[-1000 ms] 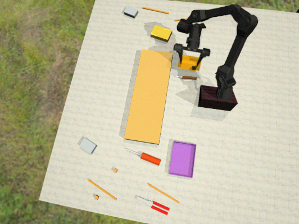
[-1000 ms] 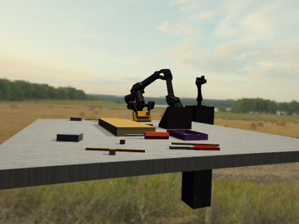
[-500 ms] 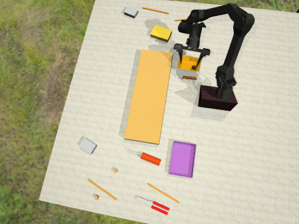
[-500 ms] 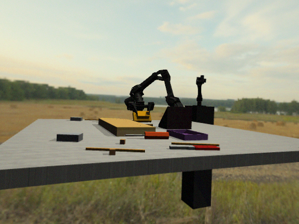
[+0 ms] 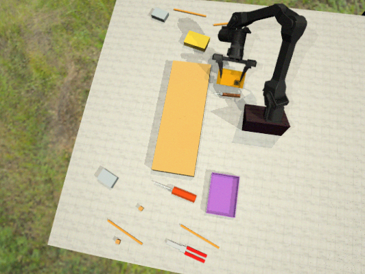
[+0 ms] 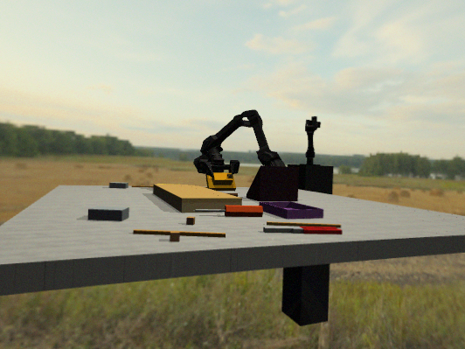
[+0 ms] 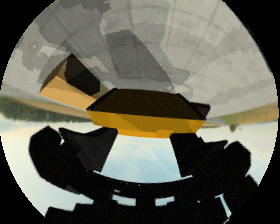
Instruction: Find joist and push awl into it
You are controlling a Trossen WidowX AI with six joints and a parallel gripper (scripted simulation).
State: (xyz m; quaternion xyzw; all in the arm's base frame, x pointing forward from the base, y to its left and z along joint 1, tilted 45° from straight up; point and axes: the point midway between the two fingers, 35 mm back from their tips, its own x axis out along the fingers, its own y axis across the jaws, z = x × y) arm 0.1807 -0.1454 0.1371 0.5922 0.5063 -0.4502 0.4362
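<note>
Pale table (image 5: 309, 194) (image 6: 65, 239) (image 7: 145, 30) outdoors, dry field (image 6: 44, 175), distant trees (image 6: 57, 142), cloudy sky (image 6: 175, 64).

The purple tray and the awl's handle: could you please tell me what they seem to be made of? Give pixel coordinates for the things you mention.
The tray (image 5: 223, 194) (image 6: 290, 214) looks like satin plastic, its thin walls uniformly purple. The awl's handle (image 5: 231, 95) may be wood, judging by its brown colour.

I could read no text, label, brand, number or sign on anything in my three views. Reference point: the floor panel (image 5: 182, 119) (image 6: 197, 195) (image 7: 65, 90). On the yellow-orange stud finder (image 5: 228, 77) (image 6: 220, 181) (image 7: 145, 125), just beside the panel, I noted a small dark square mark in the top and exterior views; it was too small to make out as a letter, number or sign.
</note>
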